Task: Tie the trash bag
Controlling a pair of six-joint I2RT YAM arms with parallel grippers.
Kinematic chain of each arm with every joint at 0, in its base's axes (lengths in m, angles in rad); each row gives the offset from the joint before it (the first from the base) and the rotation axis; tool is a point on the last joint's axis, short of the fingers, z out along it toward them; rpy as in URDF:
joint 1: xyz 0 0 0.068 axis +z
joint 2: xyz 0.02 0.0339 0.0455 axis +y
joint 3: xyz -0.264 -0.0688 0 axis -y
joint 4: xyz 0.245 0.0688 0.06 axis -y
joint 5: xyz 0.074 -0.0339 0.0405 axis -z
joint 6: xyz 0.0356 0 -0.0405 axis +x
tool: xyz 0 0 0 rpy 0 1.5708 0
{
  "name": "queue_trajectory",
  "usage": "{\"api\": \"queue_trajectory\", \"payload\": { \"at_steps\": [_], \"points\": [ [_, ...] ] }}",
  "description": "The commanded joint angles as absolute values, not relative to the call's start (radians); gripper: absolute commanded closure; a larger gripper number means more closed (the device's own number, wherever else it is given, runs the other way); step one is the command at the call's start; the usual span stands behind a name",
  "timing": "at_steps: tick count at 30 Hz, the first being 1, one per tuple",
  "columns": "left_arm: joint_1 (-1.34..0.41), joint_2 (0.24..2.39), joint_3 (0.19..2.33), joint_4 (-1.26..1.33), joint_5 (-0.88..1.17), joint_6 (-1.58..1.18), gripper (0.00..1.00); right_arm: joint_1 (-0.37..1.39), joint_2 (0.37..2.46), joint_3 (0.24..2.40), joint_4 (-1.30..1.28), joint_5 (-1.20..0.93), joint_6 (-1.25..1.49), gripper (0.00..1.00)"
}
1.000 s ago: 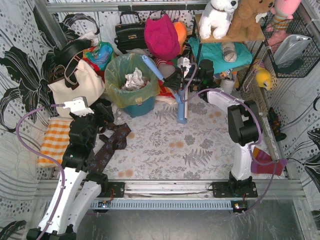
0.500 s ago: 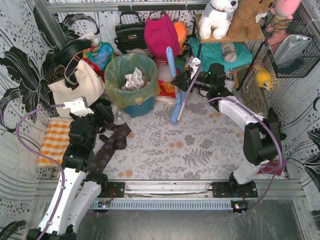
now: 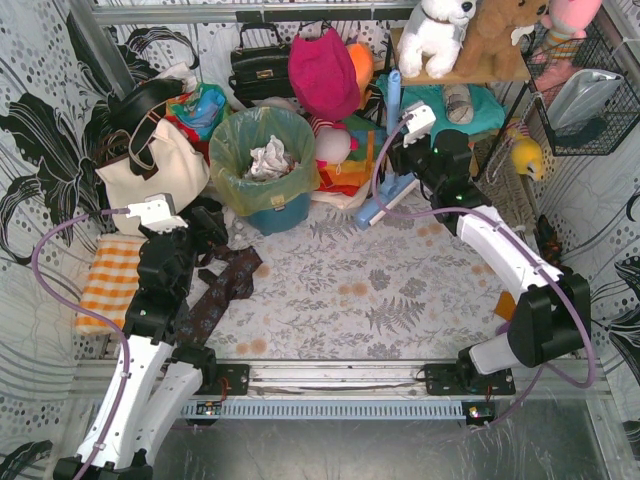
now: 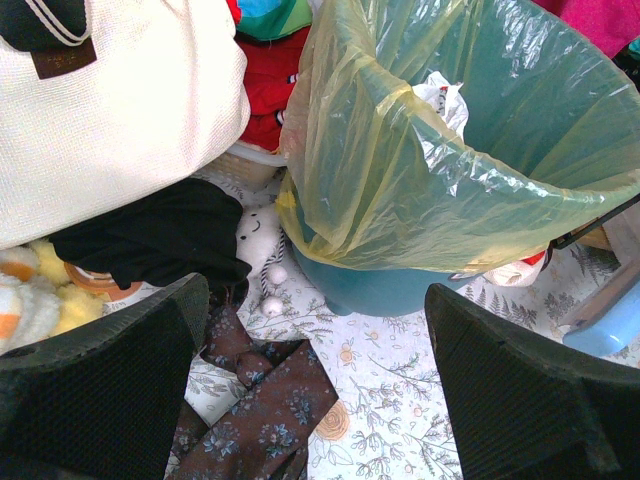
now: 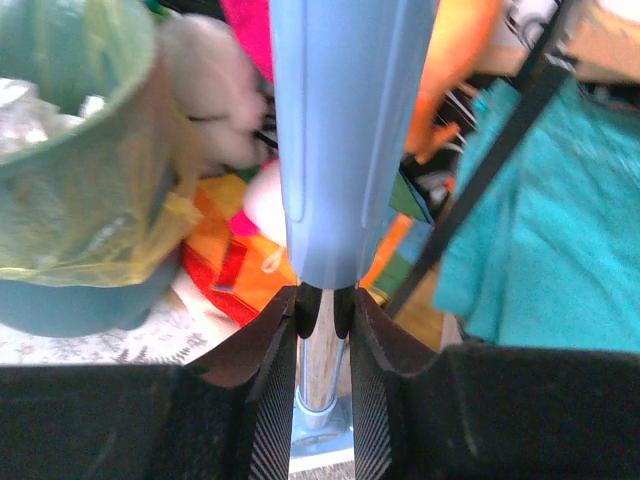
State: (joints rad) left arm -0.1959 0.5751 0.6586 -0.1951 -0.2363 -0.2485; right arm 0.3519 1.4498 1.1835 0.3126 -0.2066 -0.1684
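The trash bag [image 3: 262, 150] is a thin yellow-green liner folded over the rim of a round teal bin [image 3: 275, 215], with crumpled white paper inside. In the left wrist view the trash bag [image 4: 420, 170] fills the upper right, and my left gripper [image 4: 320, 400] hangs open and empty in front of it, short of the teal bin [image 4: 390, 285]. My right gripper [image 3: 402, 150] is to the bag's right. In the right wrist view it [image 5: 322, 320] is shut on the metal shaft of a blue-handled tool [image 5: 345, 130]; the bag [image 5: 80, 180] is at the left.
A cream tote bag [image 3: 150, 165] leans left of the bin, with a brown floral cloth [image 3: 215, 290] and an orange checked cloth [image 3: 105, 280] nearer. A black handbag [image 3: 262, 65], pink bag [image 3: 322, 70], plush-toy shelf [image 3: 450, 40] and wire basket [image 3: 585, 90] crowd the back.
My right arm has swung the blue-handled tool away from the bin's rim to the right, toward the shelf. The left arm and the bag have not moved.
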Motion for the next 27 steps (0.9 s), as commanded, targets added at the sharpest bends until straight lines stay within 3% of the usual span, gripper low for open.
{"api": "queue_trajectory", "payload": {
  "at_steps": [1, 27],
  "points": [
    [-0.199, 0.572, 0.649, -0.143, -0.247, -0.232, 0.02, 0.328, 1.437, 1.244, 0.231, 0.058, -0.15, 1.0],
    [-0.199, 0.567, 0.65, -0.149, -0.247, -0.233, 0.02, 0.111, 1.402, 1.172, 0.143, 0.117, 0.189, 1.0]
  ]
}}
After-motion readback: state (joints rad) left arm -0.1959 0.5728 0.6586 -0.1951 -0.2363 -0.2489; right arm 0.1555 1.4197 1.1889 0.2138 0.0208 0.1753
